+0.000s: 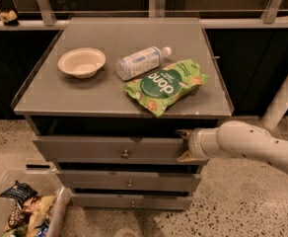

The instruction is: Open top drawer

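The top drawer is the widest grey front, just under the tabletop, with a small round metal knob at its centre. A dark gap shows above its front. My gripper sits at the right end of this drawer front, level with it and well to the right of the knob. The white arm reaches in from the right. The drawer's inside is hidden.
On the grey cabinet top lie a beige bowl, a plastic bottle on its side and a green snack bag. Two narrower drawers sit below. A clear bin of snacks stands on the floor at lower left.
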You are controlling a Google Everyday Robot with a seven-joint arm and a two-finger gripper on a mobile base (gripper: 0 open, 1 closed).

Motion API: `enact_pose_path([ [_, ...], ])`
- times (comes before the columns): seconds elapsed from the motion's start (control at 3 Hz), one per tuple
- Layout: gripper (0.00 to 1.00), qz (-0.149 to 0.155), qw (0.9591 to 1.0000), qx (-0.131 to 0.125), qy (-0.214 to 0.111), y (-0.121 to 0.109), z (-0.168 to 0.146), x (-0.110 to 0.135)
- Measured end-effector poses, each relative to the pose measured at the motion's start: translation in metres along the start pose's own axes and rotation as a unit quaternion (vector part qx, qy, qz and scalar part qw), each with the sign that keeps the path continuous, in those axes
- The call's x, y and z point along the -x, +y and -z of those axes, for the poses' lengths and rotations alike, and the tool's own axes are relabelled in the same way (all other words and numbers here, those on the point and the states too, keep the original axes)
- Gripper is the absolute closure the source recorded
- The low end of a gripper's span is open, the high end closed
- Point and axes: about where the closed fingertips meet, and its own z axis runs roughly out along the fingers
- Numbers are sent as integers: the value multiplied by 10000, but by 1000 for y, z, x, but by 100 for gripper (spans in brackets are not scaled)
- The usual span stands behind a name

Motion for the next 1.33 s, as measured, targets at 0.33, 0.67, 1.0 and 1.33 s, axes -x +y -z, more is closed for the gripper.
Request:
enact_pose_path([
  [0.33,64,0,10000,0,0,0,0,0],
  [0.67,87,0,10000,0,0,0,0,0],
  [1.0,100,0,10000,0,0,0,0,0],
  [1.33,100,1,10000,0,0,-4,6,2],
])
